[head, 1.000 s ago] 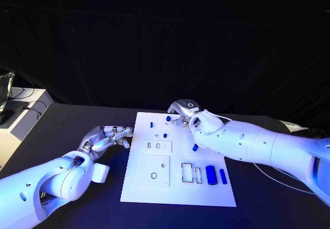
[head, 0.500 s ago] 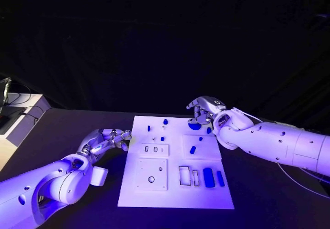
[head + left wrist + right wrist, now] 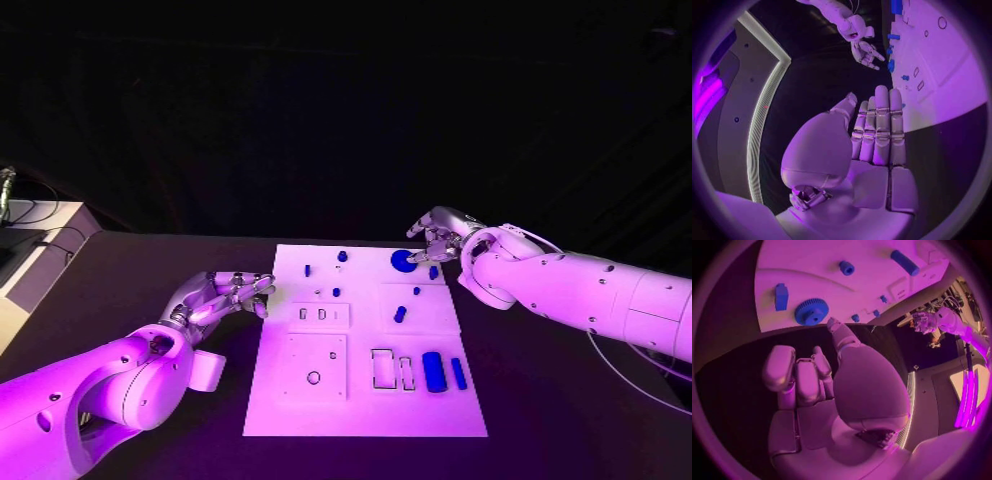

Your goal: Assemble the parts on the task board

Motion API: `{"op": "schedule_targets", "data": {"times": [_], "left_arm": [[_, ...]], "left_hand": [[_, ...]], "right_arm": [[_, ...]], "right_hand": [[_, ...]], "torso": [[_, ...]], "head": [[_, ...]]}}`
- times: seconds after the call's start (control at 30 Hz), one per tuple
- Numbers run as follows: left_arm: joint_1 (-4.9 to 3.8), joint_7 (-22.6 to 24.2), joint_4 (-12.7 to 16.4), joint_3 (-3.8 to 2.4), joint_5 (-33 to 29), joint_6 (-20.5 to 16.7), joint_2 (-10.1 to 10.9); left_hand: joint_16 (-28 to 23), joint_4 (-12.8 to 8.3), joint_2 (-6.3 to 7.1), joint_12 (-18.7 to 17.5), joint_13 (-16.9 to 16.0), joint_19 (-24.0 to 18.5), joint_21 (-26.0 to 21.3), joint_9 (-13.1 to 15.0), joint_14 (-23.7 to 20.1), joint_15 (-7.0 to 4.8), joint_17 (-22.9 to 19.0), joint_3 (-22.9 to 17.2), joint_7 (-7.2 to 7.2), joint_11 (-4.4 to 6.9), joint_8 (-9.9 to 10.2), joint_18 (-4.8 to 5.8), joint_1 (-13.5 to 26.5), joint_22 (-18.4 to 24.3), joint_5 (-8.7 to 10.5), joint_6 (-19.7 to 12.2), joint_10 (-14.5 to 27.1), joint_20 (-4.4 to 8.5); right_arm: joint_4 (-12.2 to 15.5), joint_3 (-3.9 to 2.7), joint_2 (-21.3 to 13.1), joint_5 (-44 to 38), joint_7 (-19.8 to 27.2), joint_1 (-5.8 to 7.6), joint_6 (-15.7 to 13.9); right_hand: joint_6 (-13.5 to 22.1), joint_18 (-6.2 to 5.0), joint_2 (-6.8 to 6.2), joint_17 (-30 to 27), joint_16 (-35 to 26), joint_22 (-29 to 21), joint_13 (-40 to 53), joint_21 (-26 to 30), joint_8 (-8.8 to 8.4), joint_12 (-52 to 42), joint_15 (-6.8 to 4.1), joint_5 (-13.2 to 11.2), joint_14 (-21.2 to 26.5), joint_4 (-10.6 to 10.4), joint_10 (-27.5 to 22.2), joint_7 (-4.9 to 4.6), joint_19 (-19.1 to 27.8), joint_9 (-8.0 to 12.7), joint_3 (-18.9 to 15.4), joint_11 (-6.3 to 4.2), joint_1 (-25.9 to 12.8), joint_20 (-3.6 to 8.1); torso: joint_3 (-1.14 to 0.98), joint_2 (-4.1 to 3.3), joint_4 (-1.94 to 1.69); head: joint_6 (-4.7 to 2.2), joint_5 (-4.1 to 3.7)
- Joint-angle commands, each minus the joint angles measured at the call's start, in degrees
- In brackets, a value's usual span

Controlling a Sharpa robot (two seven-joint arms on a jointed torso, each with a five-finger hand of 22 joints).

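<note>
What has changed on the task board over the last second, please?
The right robot hand drew back from over the far end of the task board toward its right edge, uncovering the blue gear, which lies on the board; it holds nothing. The left robot hand stayed beside the left edge; the other parts kept their places.

Your head view looks down on the board (image 3: 361, 400) from above; each wrist camera sits close behind its own palm, facing the board, the right one catching its far edge with the gear (image 3: 811, 311)
</note>
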State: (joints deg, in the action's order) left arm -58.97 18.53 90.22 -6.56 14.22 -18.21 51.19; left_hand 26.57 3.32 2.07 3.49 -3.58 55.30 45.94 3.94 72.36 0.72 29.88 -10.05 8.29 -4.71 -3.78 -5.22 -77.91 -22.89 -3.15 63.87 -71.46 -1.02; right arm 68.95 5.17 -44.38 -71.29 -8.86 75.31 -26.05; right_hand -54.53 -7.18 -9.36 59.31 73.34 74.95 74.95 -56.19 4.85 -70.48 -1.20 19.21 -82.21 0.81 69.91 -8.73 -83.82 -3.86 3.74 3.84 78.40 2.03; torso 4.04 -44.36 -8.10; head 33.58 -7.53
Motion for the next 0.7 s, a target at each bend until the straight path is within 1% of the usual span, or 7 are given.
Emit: {"op": "schedule_targets", "data": {"times": [0.03, 0.1, 0.17, 0.23, 0.37, 0.5, 0.7], "left_arm": [[0.02, 0.4, -0.02, -0.04, -0.01, 1.2, -0.16], [0.05, 0.36, -0.08, -0.04, -0.01, 1.19, -0.16], [0.07, 0.35, -0.11, -0.04, -0.01, 1.19, -0.14], [0.1, 0.34, -0.11, -0.04, -0.01, 1.19, -0.13], [0.13, 0.34, -0.11, -0.04, 0.01, 1.18, -0.12], [0.14, 0.3, -0.11, -0.04, 0.03, 1.17, -0.16], [0.14, 0.29, -0.08, -0.04, 0.05, 1.21, -0.16]], "left_hand": [[-0.34, -0.11, -0.17, 0.04, 0.0, -0.12, -0.33, -0.03, 0.12, 0.34, -0.06, 0.19, -0.03, -0.08, 0.0, -0.78, 0.12, 0.07, 0.1, -0.55, 0.3, -0.32], [-0.3, -0.19, -0.21, 0.05, -0.01, -0.15, -0.28, -0.03, 0.1, 0.34, -0.06, 0.19, 0.0, -0.1, 0.0, -0.78, 0.08, 0.1, 0.1, -0.62, 0.36, -0.32], [-0.3, -0.19, -0.21, 0.05, -0.01, -0.15, -0.28, -0.03, 0.1, 0.34, -0.06, 0.19, 0.0, -0.1, 0.0, -0.78, 0.08, 0.1, 0.1, -0.62, 0.36, -0.32], [-0.3, -0.19, -0.21, 0.05, -0.01, -0.15, -0.28, -0.03, 0.1, 0.34, -0.06, 0.19, 0.0, -0.1, 0.0, -0.78, 0.08, 0.1, 0.1, -0.62, 0.36, -0.32], [-0.3, -0.19, -0.21, 0.05, -0.01, -0.15, -0.28, -0.03, 0.1, 0.34, -0.06, 0.19, 0.0, -0.1, 0.0, -0.78, 0.08, 0.1, 0.1, -0.62, 0.36, -0.32], [-0.3, -0.19, -0.21, 0.05, -0.01, -0.15, -0.28, -0.03, 0.1, 0.34, -0.06, 0.19, 0.0, -0.1, 0.0, -0.78, 0.08, 0.1, 0.1, -0.62, 0.36, -0.32], [-0.3, -0.19, -0.21, 0.05, -0.01, -0.15, -0.28, -0.03, 0.1, 0.34, -0.06, 0.19, 0.0, -0.1, 0.0, -0.78, 0.08, 0.1, 0.1, -0.62, 0.36, -0.32]], "right_arm": [[-0.31, -0.03, 0.43, 1.89, -1.3, -0.03, 3.36], [-0.41, -0.03, 0.61, 1.87, -1.74, -0.06, 3.98], [-0.6, -0.02, 0.77, 2.09, -2.16, -0.08, 4.34], [-1.08, -0.02, 1.0, 2.67, -2.56, -0.09, 4.44], [-2.06, -0.02, 1.44, 3.47, -2.88, -0.1, 4.47], [-2.62, -0.02, 1.95, 3.95, -2.97, -0.11, 4.97], [-3.86, -0.02, 2.99, 4.44, -3.26, -0.23, 5.83]], "right_hand": [[0.97, -1.05, -0.31, 0.2, 0.21, 6.2, 2.76, -0.38, 0.05, -0.41, 0.19, -0.12, -0.26, -0.33, 4.3, -1.16, -3.94, -0.07, 0.08, -0.37, -0.7, -0.29], [0.88, -1.04, -0.3, 0.33, 0.27, 6.32, 2.89, -0.44, 0.08, -0.56, 0.19, -0.04, -0.29, -0.51, 4.42, -1.14, -3.96, -0.07, 0.03, -0.37, -0.83, -0.29], [0.88, -1.04, -0.3, 0.45, 0.31, 6.41, 2.86, -0.45, 0.05, -0.46, 0.19, 0.3, -0.3, -0.58, 4.31, -1.14, -3.96, -0.06, 0.02, -0.37, -0.84, -0.3], [0.95, -1.06, -0.21, 0.47, 0.29, 6.44, 2.84, -0.37, -0.01, -0.37, 0.21, 0.51, -0.28, -0.59, 4.21, -1.17, -3.95, -0.05, 0.08, -0.35, -0.8, -0.31], [0.89, -1.07, -0.04, 0.54, 0.29, 6.53, 2.89, -0.32, -0.01, -0.42, 0.21, 0.57, -0.3, -0.64, 4.27, -1.17, -3.97, -0.06, 0.07, -0.35, -0.91, -0.32], [0.41, -1.07, 0.36, 0.66, 0.23, 6.72, 2.98, -0.24, 0.06, -0.48, 0.1, 0.62, -0.33, -0.33, 4.47, -1.03, -4.0, 0.0, -0.2, -0.48, -1.23, -0.24], [0.46, -0.97, 0.64, 0.9, 0.33, 6.88, 3.07, -0.52, -0.07, -0.52, 0.15, 0.63, -0.39, -0.16, 4.47, -1.06, -4.04, -0.04, -0.08, -0.43, -1.23, -0.26]], "torso": [[0.04, -0.01, -0.15], [0.01, -0.05, -0.25], [-0.05, -0.11, -0.29], [-0.1, -0.16, -0.33], [-0.13, -0.18, -0.23], [-0.11, -0.17, -0.25], [-0.16, -0.16, -0.31]], "head": [[-0.05, -0.35], [-0.01, -0.41], [-0.26, -0.21], [-0.31, -0.31], [-0.14, -0.37], [0.18, -0.54], [0.45, -0.64]]}}
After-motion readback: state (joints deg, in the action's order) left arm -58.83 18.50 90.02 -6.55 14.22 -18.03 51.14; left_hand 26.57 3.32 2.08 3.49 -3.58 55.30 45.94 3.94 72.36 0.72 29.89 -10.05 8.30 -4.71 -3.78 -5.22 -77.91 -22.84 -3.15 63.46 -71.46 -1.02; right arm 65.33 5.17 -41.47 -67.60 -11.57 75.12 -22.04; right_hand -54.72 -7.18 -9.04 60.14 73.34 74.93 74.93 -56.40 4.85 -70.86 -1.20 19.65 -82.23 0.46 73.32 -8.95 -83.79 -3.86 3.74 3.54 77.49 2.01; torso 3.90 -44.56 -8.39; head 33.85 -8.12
